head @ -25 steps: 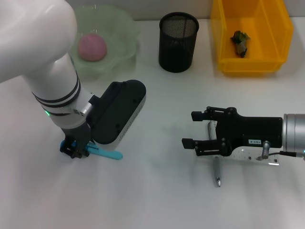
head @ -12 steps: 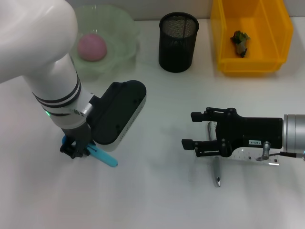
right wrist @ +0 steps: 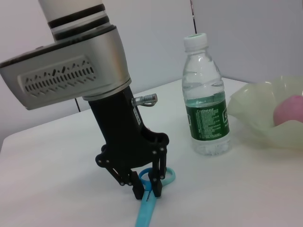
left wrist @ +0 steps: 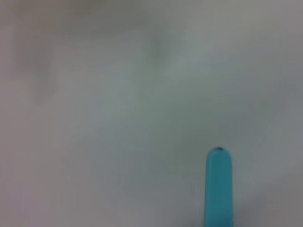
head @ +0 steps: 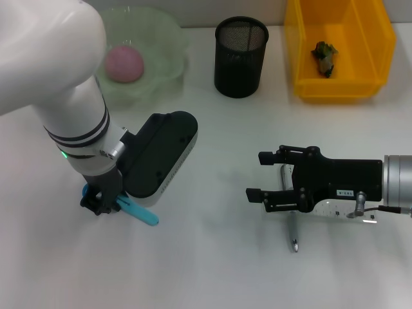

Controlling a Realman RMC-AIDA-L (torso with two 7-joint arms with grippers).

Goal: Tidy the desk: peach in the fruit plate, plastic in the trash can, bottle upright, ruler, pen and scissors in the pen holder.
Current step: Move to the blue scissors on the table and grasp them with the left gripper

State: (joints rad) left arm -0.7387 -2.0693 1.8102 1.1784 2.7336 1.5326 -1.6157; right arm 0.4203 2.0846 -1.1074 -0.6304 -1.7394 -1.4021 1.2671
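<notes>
The left gripper (right wrist: 147, 187) is seen lowered to the desk (head: 212, 270), its fingers (right wrist: 138, 188) drawn close together on the scissors (head: 138, 210) at the handle end, where the light blue handle ring shows just behind the fingertips; the cyan blade cover (left wrist: 218, 187) juts out forward over the tabletop. Whether the scissors are lifted clear or rest on the surface cannot be told.

The right gripper (head: 265, 176) is held low, well apart from it, with its jaws spread and nothing between them. The pen (head: 292, 233) lies beneath it, and the clear ruler (head: 335, 207) is partly hidden under the wrist.

Further out, the peach (head: 123, 63) is seen lying in the fruit plate (head: 164, 38), a crumpled scrap (head: 324, 56) in the trash can (head: 373, 38), and the bottle (right wrist: 205, 106) standing upright. Those three steps are judged done. The pen holder (head: 241, 56) appears empty, so scissors, pen and ruler are judged left to be put in it.
</notes>
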